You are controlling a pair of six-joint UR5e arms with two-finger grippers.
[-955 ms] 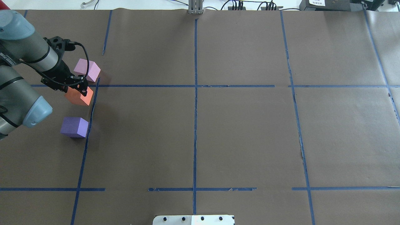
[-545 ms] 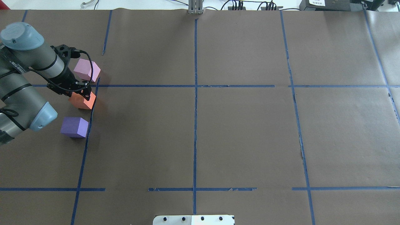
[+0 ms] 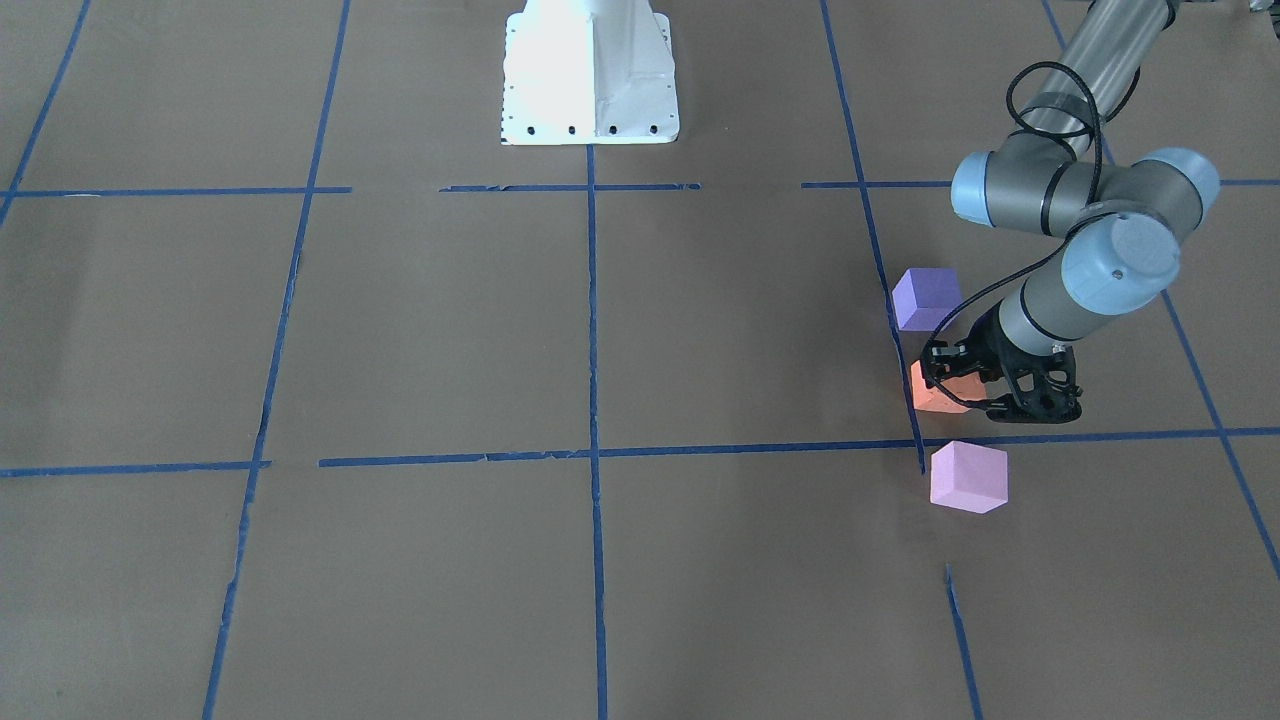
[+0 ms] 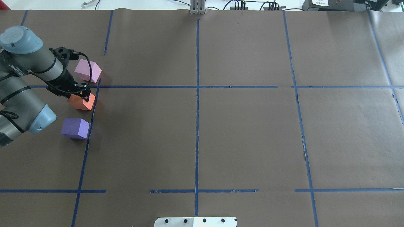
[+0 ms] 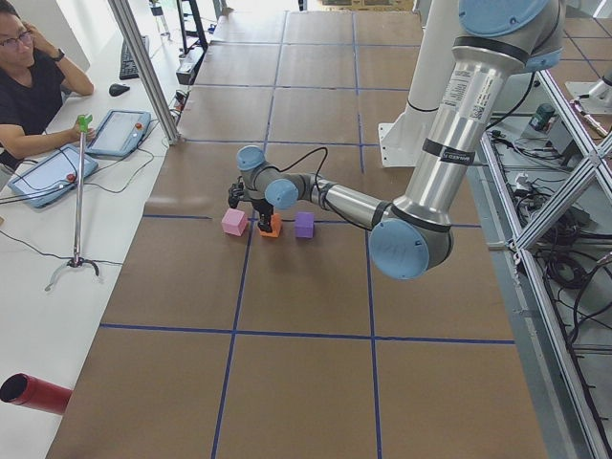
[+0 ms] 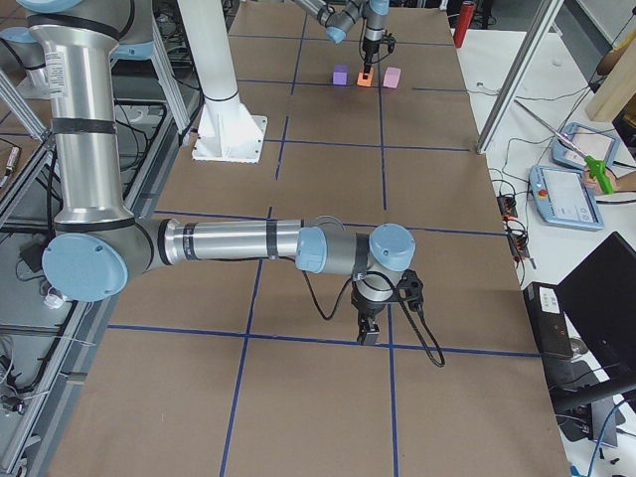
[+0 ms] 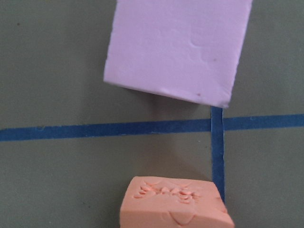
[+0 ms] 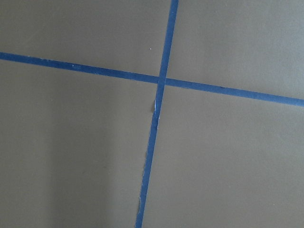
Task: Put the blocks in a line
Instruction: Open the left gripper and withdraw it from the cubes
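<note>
Left pincer (image 4: 82,94) still clasping orange block (image 4: 80,102); the pair has slid down-frame and a touch left. Block now sits left of frame, low to tabletop (image 4: 221,132), between pink block (image 4: 88,71) and purple block (image 4: 75,127), touching neither. Line looks nearly formed; release pending.
</note>
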